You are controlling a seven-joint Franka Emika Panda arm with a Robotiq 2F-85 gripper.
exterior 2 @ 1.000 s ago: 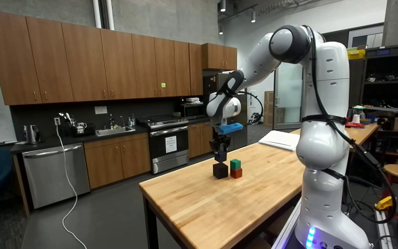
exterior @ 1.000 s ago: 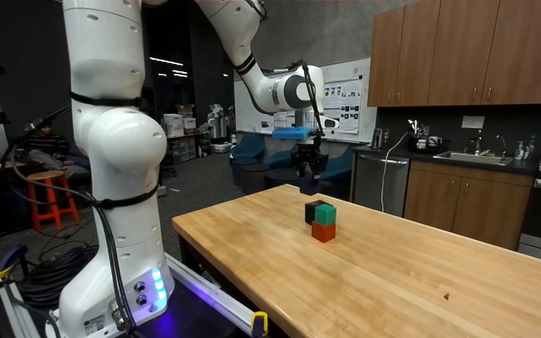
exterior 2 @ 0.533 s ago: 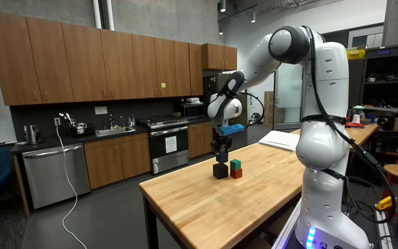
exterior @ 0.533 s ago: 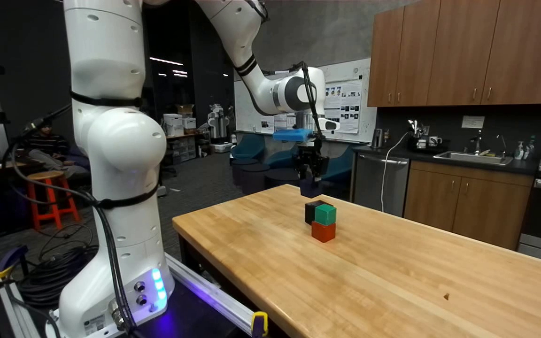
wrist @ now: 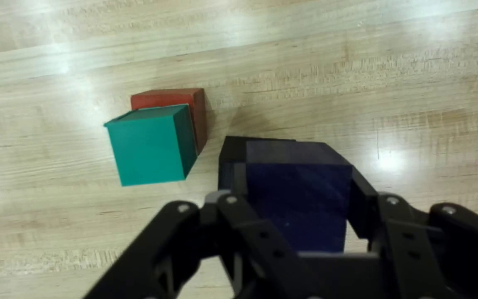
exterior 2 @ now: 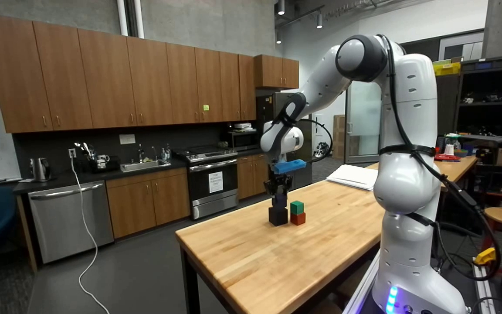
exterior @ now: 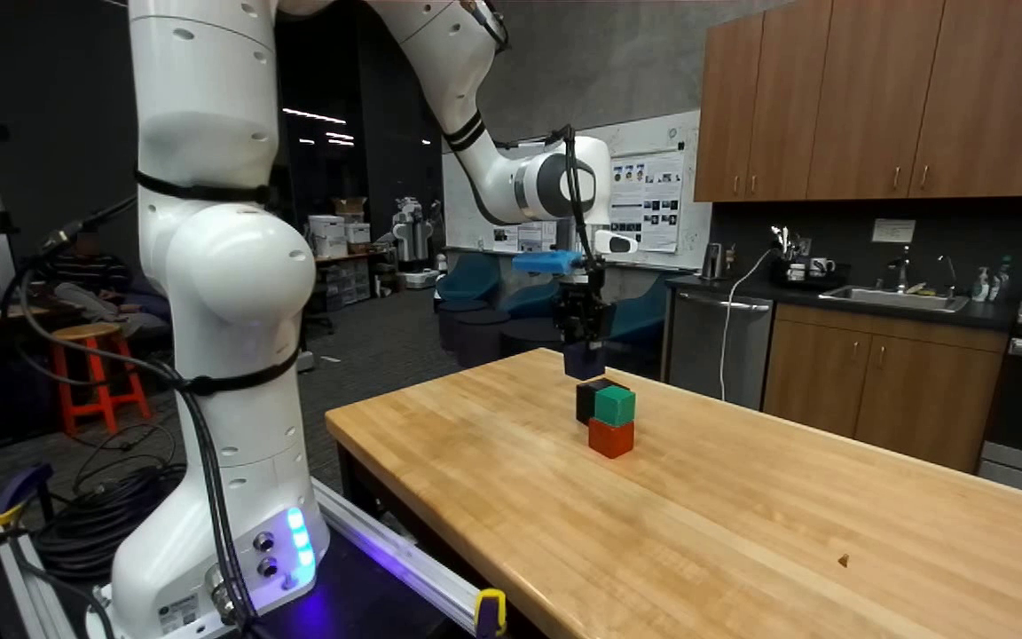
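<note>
To the left of the claw (wrist: pixel 299 201) in the wrist view stands the red cube (wrist: pixel 199 120), with the green cube (wrist: pixel 147 149) on top of it. Both are near the claw, so a sideways drift in their direction could make its left finger (wrist: pixel 240 180) strike the green cube, which seems only to rest there, and push it off.

Next comes the black cube (wrist: pixel 231 153), on the wooden table (wrist: pixel 347 62) below the claw; it shows past the left finger.

Between the two fingers is the dark blue cube (wrist: pixel 299 224), just above the black cube. The claw is pinching it from two sides. Whether these two cubes touch, one cannot tell from the exterior views. If there is a gap and the grip is loosened too soon, the dark blue cube could drop and bounce aside. If it is lowered off-centre, which the visible strip of the black cube may suggest, it could get too little support and tip.

At the right side of the claw, the right finger (wrist: pixel 362 205) could cause trouble too: an uneven release may tilt the dark blue cube.
</note>
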